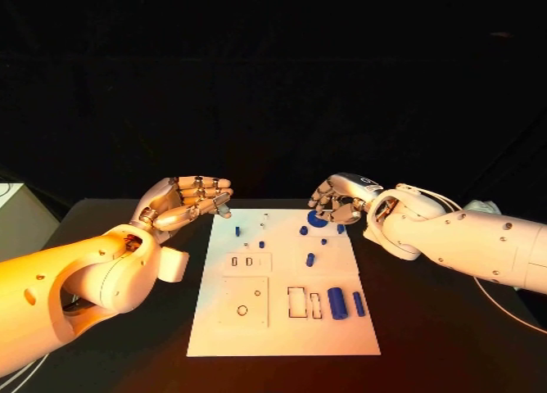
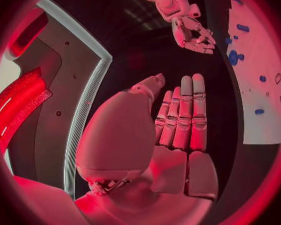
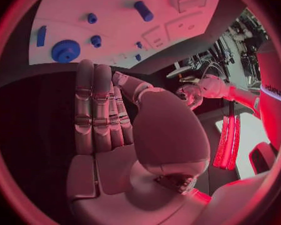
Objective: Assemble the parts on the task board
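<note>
White task board (image 1: 227, 327) lies in the middle of the black bench (image 1: 463, 352).
Blue parts (image 1: 336, 302) lie on it; left hand (image 1: 185, 202) and right hand (image 1: 340, 199) hover at its far corners, fingers apart, holding nothing.

The task board (image 1: 286, 327) lies in the middle of the table (image 1: 463, 360). The left hand (image 1: 185, 203) hangs over the table just beside the board's far left corner, and the right hand (image 1: 339, 199) hangs above its far right corner. A round gear (image 1: 316, 219) lies on the board below the right hand, and a big cylinder (image 1: 337, 302) lies near the board's front right.
</note>
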`<state>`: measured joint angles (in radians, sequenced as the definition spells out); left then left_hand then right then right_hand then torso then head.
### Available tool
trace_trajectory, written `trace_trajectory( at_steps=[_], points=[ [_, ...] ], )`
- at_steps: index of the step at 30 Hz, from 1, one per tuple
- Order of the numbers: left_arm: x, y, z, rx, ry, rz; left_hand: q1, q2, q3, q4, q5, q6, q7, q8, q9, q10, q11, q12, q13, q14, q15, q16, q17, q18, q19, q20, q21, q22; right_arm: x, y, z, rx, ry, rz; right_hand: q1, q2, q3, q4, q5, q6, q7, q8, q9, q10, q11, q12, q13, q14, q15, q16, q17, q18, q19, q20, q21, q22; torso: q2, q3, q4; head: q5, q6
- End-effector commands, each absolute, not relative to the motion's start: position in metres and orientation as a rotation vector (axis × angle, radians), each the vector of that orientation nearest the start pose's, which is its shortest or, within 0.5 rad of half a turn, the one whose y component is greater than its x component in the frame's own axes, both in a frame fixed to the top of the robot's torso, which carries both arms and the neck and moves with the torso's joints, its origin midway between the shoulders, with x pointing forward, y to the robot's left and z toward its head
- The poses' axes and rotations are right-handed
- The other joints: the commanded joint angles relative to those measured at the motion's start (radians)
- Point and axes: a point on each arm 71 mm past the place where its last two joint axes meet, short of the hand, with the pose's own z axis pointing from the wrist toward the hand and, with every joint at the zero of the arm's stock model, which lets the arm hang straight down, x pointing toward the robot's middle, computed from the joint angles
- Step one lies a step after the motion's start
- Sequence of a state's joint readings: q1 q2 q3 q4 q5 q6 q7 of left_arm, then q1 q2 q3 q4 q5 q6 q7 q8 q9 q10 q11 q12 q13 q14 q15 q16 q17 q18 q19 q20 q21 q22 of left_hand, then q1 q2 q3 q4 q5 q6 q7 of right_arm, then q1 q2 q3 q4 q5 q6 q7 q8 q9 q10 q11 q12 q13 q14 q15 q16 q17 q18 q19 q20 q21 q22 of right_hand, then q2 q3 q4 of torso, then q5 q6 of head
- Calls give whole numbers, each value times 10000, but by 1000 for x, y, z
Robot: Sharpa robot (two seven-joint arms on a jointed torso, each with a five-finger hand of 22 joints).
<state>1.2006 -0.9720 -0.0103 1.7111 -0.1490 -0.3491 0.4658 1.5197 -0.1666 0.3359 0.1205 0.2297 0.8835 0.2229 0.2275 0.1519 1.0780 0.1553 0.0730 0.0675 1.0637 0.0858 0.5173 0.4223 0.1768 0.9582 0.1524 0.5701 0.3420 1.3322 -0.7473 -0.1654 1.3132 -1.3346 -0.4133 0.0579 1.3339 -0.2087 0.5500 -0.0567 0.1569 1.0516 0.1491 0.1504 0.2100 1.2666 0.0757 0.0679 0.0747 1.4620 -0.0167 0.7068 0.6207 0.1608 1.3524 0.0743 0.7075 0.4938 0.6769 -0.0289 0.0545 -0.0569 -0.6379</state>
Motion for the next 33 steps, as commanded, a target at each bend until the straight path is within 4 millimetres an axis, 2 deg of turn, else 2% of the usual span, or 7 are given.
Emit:
trace_trajectory(
  at_steps=[1,6,14,17,23,28,33],
  points=[
    [450,209,-140,-8586,13868,-16580,-116,-25,59,-37,-29,7,33,-75,-16,-41,44,-50,6,-99,9,73,47,-171,-114,24,105,85,534,-211,-167,-2827,15647,4728,-185,-349,357,223,9,36,-24,-108,145,-14,-26,-48,36,393,-18,3210,2643,-312,640,-46,2427,2525,224,-44,146,-117,35],
    [447,208,-136,-8528,13886,-16726,-167,-24,83,-35,-26,-10,43,-92,-18,-65,53,-51,8,-148,22,130,82,-166,-189,43,175,140,535,-204,-167,-3060,15606,4515,-276,-583,425,468,-37,-88,15,-148,324,-336,47,-40,-16,423,66,4859,4212,-525,856,20,3842,4239,345,-59,198,-157,57],
    [446,208,-130,-8413,13920,-16878,-239,-36,107,-37,-21,-64,84,-130,-26,-137,82,-63,6,-197,40,219,130,-151,-270,73,269,209,540,-196,-169,-3266,15770,4251,-351,-669,365,637,-83,-99,7,-140,441,-542,64,-48,-45,466,98,5544,4884,-638,965,61,4531,5101,509,-87,238,-192,70],
    [445,208,-127,-8362,13917,-16921,-249,-36,112,-40,-21,-75,93,-137,-27,-155,89,-66,6,-204,44,235,139,-147,-280,80,287,222,543,-195,-170,-3294,15826,4086,-379,-709,287,695,-123,-104,10,-141,481,-703,89,-64,-59,459,115,5685,4990,-649,966,85,4643,5229,567,-109,272,-228,85],
    [445,209,-125,-8352,13916,-16887,-246,-33,132,-61,-17,-96,109,-152,-30,-188,100,-66,7,-220,48,271,156,-136,-304,92,330,251,544,-194,-172,-3357,16018,3858,-414,-720,120,791,-222,-75,17,-126,541,-882,110,-57,-54,433,130,5830,5081,-662,948,126,4770,5382,641,-138,308,-271,39],
    [446,210,-125,-8373,13921,-16832,-255,-33,136,-63,-19,-105,117,-157,-31,-199,106,-65,8,-228,53,284,163,-134,-315,99,345,262,544,-191,-174,-3487,16229,3831,-396,-705,43,822,-250,-49,16,-113,569,-962,117,-55,-50,420,141,5879,5103,-663,941,137,4820,5444,717,-151,304,-297,43],
    [447,211,-125,-8392,13937,-16796,-261,-33,137,-63,-20,-109,121,-160,-31,-205,109,-64,8,-231,56,291,166,-133,-320,102,352,267,543,-191,-175,-3555,16377,3806,-411,-718,-60,861,-268,-28,15,-103,592,-995,120,-42,-38,410,150,5923,5129,-666,928,148,4858,5495,755,-169,329,-369,42]
  ],
)
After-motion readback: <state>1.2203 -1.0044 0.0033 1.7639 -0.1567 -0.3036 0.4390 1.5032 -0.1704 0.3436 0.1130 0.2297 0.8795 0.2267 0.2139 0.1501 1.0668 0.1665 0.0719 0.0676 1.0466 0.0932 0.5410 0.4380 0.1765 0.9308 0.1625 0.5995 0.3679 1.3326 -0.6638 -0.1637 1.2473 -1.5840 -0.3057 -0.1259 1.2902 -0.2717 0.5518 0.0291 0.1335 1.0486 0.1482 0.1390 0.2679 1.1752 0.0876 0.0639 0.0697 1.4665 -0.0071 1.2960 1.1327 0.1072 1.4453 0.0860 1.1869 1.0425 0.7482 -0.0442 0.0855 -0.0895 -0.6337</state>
